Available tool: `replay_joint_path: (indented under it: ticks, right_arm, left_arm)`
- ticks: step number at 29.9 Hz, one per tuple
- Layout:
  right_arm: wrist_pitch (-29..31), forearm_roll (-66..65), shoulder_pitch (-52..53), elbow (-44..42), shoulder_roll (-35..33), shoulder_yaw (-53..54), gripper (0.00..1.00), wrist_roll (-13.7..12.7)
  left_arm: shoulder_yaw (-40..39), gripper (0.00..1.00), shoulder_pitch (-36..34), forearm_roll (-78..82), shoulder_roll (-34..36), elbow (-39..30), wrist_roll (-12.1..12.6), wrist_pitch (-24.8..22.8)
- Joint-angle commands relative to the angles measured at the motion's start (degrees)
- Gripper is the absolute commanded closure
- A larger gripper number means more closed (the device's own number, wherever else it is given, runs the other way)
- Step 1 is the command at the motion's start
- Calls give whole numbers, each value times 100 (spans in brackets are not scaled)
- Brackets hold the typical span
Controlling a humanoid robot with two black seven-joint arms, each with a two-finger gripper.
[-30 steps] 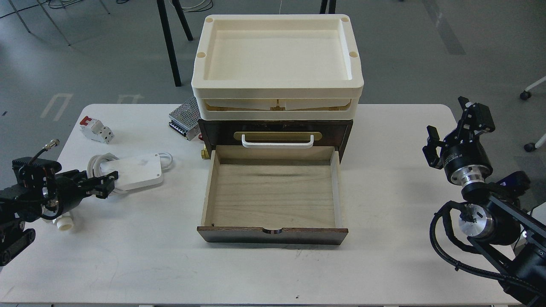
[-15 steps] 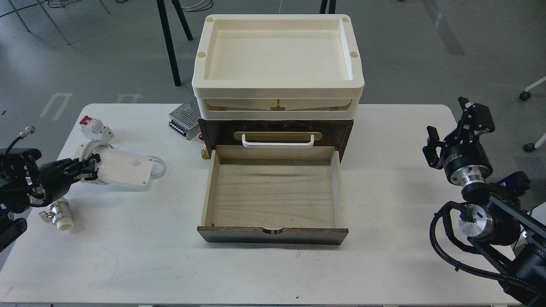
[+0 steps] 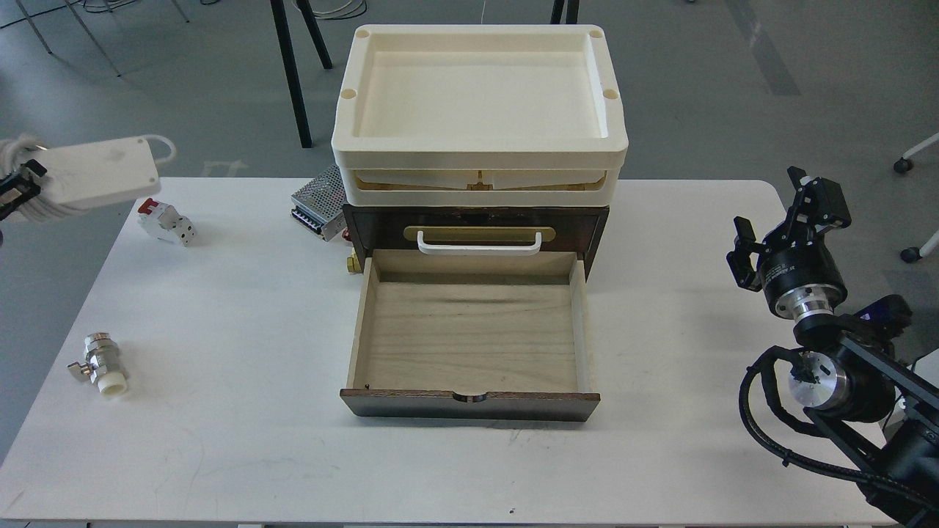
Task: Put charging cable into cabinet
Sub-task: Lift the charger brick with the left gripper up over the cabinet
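White table (image 3: 293, 440), drawer (image 3: 469, 330) open; left gripper (image 3: 16, 189) clamping charging cable (image 3: 92, 170) aloft far left; right gripper (image 3: 796, 213) spread, idle; swing right, lower flat into cabinet (image 3: 475, 220) drawer.

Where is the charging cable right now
In the head view the charging cable is at the far left edge, held up off the table by the left gripper, above and left of the small white-and-red breaker.

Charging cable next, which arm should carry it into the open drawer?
Left. Its pincer already holds the charging cable aloft at the table's left edge, and the drawer lies open. The right pincer holds nothing, far to the right.
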Motion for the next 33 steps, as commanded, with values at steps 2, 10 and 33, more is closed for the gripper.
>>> replay_joint_path:
  ticks: [2,10,33]
  right_arm:
    - [0,-1,-8,0,0,0,1,0]
    - [0,-1,1,0,0,-9,1,0]
    - [-9,-1,1,-9,0,-9,1,0]
  left_arm:
    - [-590,99,-533,-493,403,2,-1,-700]
    - [-652,99,-2221,-889,509,-120,-1,-1562]
    - [-494,97,-3023,482,694,-5929,-1,-1413]
